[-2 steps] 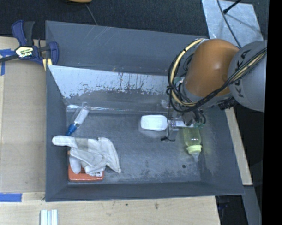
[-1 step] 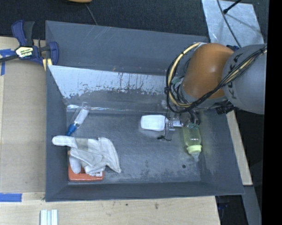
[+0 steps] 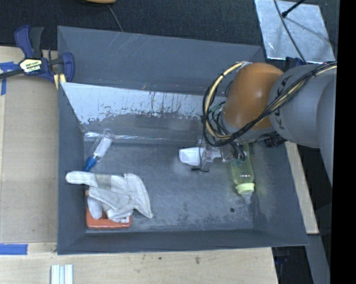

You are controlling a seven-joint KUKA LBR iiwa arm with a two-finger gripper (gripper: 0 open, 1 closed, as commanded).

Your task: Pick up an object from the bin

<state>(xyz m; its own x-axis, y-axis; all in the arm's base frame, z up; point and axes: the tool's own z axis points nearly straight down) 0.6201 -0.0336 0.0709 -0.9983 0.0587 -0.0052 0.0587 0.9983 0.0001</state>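
Hanging over the bin (image 3: 163,232), fingers (image 3: 205,164) just beside small white object (image 3: 189,156), open or closed unclear, yellowish bottle (image 3: 244,179) alongside

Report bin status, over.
Gripper low at centre of bin, beside small white object. Yellowish bottle lies close on its other side. White glove and blue-tipped pen far left, out of the way.

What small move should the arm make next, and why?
Probably a small shift toward the small white piece mid-bin: the gripper sits low at that piece's right edge, with the yellow-green bottle on its other side, so it isn't squarely over either.
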